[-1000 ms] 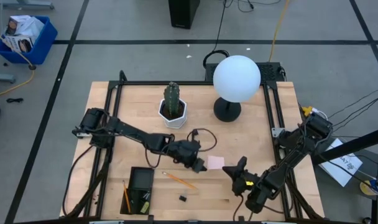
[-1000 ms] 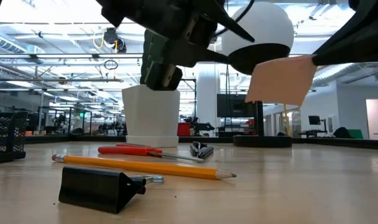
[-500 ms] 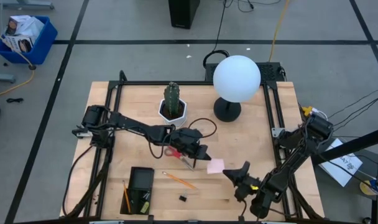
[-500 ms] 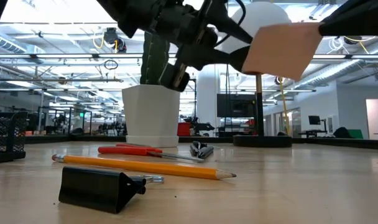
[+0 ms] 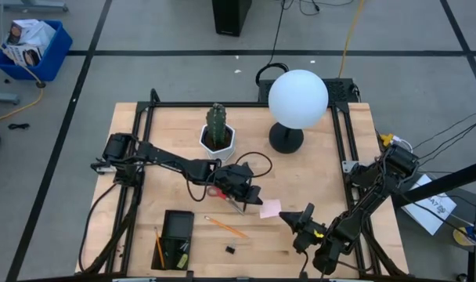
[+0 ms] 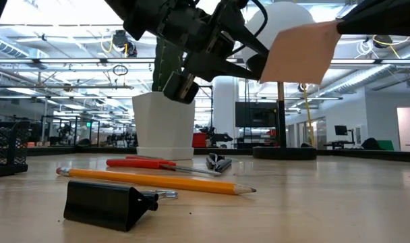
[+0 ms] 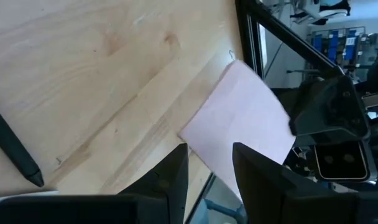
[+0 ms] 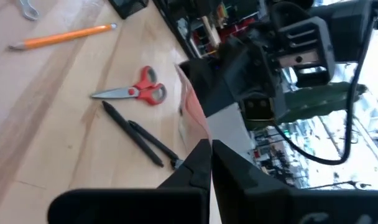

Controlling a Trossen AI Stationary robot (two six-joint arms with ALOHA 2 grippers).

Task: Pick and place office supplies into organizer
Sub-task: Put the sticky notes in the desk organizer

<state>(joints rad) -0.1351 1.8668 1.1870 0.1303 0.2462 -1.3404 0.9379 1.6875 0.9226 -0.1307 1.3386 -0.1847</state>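
Note:
A pink sticky-note pad (image 5: 271,207) hangs in the air over the table's middle. My right gripper (image 5: 288,218) is shut on it from the near right. My left gripper (image 7: 209,149) is open at the pad's far-left corner (image 7: 195,137), a finger on either side of it. Red-handled scissors (image 5: 217,191) and dark pens (image 8: 136,134) lie flat under the left arm. An orange pencil (image 5: 226,228) and a black clip (image 5: 230,250) lie nearer the front. The black organizer (image 5: 174,239) stands at the near left. My right gripper pinches the pad between its two shut fingers at the pad's near-right corner (image 8: 195,134), coming nearly level from the table's near right. The pad is lifted clear of the table and stands tilted on edge (image 6: 299,50). My left gripper stands around the opposite corner; whether it touches the pad I cannot tell.
A cactus in a white pot (image 5: 217,139) and a white globe lamp (image 5: 298,98) stand at the back of the table. The scissors, pens, pencil and clip lie between the organizer and the grippers. A black frame (image 5: 340,133) edges the wooden top.
My left gripper has swung toward the far edge and rolled, uncovering the scissors beneath it, and stays open at the pad's corner. My right gripper has turned its wrist; the pad has risen a little and tipped, still clear of the table.

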